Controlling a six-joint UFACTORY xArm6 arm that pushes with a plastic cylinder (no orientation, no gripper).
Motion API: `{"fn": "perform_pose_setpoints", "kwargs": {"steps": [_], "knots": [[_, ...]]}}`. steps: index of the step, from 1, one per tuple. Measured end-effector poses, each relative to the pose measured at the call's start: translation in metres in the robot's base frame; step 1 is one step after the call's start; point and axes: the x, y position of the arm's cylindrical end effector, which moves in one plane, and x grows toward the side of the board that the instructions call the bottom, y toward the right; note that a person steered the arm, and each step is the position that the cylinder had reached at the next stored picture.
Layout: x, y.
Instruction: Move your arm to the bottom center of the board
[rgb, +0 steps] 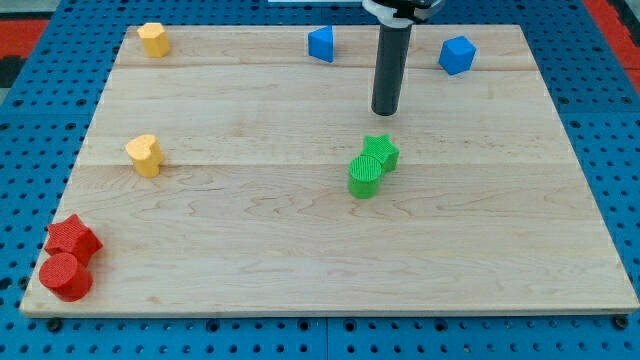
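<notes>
Wooden board (300, 250) carries my tip (385, 112), touching nothing, behind 2 green blocks (372, 165); no grasping tool shows.

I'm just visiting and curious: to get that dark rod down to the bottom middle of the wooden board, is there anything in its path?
Yes. My tip sits just behind the green star-shaped block and the green round block touching it. Both lie on the straight line towards the wooden board's bottom centre.

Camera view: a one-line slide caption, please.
My tip sits just behind the touching green blocks, far from the board's bottom center.
</notes>
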Motion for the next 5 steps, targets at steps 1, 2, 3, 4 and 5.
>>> {"fn": "perform_pose_setpoints", "kwargs": {"steps": [1,2,3,4,5], "knots": [[0.000,0.001],[0.001,0.007],[0.011,0.046],[0.076,0.074],[0.190,0.068]]}}
